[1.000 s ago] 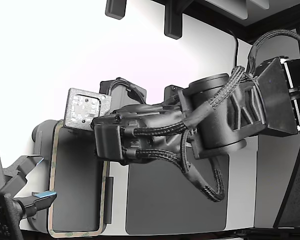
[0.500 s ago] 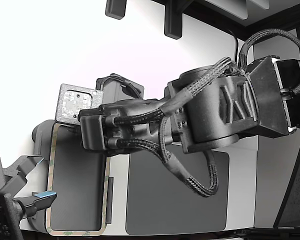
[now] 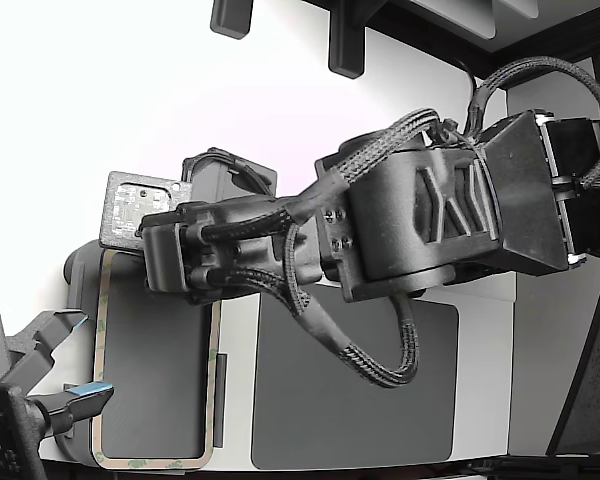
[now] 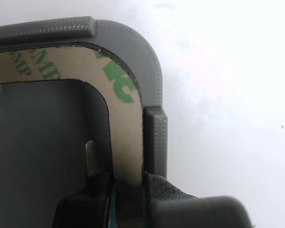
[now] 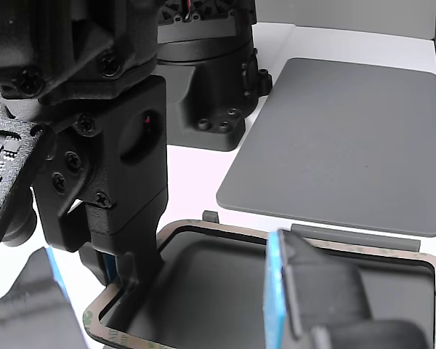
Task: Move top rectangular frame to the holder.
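The top rectangular frame (image 3: 102,360), a thin tan outline with green print, lies over the light gray holder (image 3: 77,265) at the exterior view's left. My gripper (image 3: 165,275) reaches over the frame's far end. In the wrist view the gripper (image 4: 128,190) is shut on the tan strip of the frame (image 4: 126,123), one finger on each side. The holder's rim (image 4: 152,71) curves just outside the frame's corner. In the other view the gripper (image 5: 127,273) pinches the frame (image 5: 94,323) at its edge, with a holder tab (image 5: 349,236) beside it.
A large dark gray mat (image 3: 350,400) lies beside the holder, also seen as the mat (image 5: 341,138) in the other view. A second gripper with blue pads (image 3: 75,395) hangs near the frame's near end, and its blue pads (image 5: 276,291) stand close over the frame.
My arm has swung toward the exterior view's left, carrying the gripper and the frame with it. The frame's far end now sits further left over the holder. The second gripper has stayed still.
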Available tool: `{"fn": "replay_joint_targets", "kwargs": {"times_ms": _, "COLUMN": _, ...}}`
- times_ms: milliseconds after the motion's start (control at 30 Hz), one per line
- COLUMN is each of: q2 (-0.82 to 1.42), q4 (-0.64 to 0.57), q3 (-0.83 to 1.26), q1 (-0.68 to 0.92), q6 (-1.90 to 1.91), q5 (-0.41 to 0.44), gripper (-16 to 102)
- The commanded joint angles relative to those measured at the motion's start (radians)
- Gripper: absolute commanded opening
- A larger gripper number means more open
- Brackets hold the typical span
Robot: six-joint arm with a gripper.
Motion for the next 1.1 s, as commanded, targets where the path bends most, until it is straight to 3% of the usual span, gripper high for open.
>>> {"fn": "replay_joint_targets", "kwargs": {"times_ms": 0, "q2": 0.020, "q4": -0.003, "q3": -0.017, "q1": -0.017, "q6": 0.003, "q5": 0.003, "gripper": -11}}
{"fn": "replay_joint_targets", "kwargs": {"times_ms": 1067, "q2": -0.034, "q4": 0.003, "q3": -0.025, "q1": -0.015, "q6": -0.029, "q5": 0.000, "gripper": -11}}
